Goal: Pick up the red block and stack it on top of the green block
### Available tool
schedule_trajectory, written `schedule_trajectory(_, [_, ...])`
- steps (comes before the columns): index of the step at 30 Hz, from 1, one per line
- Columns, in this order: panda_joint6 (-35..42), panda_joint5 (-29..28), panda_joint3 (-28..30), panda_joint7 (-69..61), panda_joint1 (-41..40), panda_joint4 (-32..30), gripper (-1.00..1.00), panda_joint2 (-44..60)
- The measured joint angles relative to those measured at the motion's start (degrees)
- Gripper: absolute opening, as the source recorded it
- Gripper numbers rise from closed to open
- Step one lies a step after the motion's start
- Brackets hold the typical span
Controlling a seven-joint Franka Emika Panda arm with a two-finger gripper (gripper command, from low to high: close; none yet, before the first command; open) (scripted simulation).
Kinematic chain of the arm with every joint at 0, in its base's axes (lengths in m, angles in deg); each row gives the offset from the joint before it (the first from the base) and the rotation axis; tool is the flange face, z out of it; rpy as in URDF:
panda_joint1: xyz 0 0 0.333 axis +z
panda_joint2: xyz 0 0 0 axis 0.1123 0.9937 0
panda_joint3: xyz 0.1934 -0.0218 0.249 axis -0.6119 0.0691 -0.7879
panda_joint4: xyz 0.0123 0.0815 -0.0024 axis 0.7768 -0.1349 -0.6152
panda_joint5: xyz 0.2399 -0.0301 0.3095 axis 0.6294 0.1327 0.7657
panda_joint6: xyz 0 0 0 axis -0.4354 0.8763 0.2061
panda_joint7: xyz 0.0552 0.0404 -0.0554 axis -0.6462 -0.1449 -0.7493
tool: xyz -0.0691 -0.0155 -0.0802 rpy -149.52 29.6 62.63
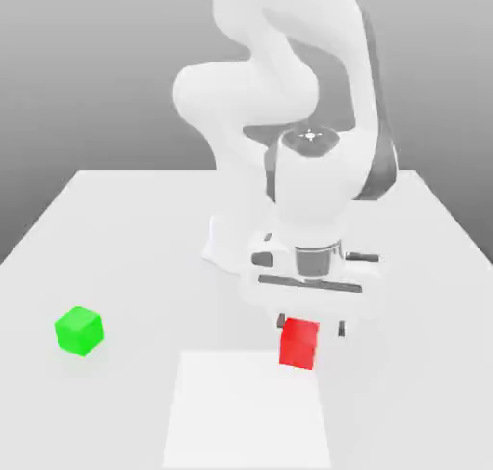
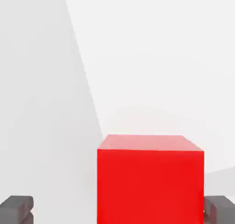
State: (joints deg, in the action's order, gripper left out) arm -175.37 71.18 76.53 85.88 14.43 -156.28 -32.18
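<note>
You had the gripper [image 1: 310, 326] down over the red block [image 1: 298, 343], which sat on the table [image 1: 125, 227] well back from its front edge, a little toward the exterior view's right of the middle, at the back corner of a paler square patch [image 1: 246, 410] on the surface. In the hand view the red block [image 2: 150, 179] lay between the two dark fingertips [image 2: 16, 209], and here the jaws stood wide: there was a plain gap on one side and only a thin one on the other (so the block was off centre in the opening), and nothing was yet held. The green block [image 1: 79, 329] rested well apart from it, near the table's edge on the exterior view's left, about as close to the front as the red one, with nothing on top of it. By my judgement you were early in the task: the approach looked done, or nearly, but the grasp had not been made, and I could not tell from these views whether the fingers had come low enough around the cube. What was left, as far as the pictures showed, was nearly everything: closing on the red block, lifting it, carrying it across toward the green block, setting it squarely on top and letting go.
</note>
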Motion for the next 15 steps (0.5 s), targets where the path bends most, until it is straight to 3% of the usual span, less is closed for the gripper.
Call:
schedule_trajectory(3, [-2.7, -4.8, 6.6, 3.4, 5.2, 0.2, 0.0, 3.0])
schedule_trajectory(4, [-3.5, -5.5, 9.5, 3.9, 7.9, 0.3, -1.0, 3.9])
schedule_trajectory(10, [-4.0, -6.3, 10.9, 4.5, 9.3, 0.3, -1.0, 4.3])
schedule_trajectory(15, [-0.7, 0.3, 3.1, -0.2, 3.2, 0.1, -1.0, 0.9])
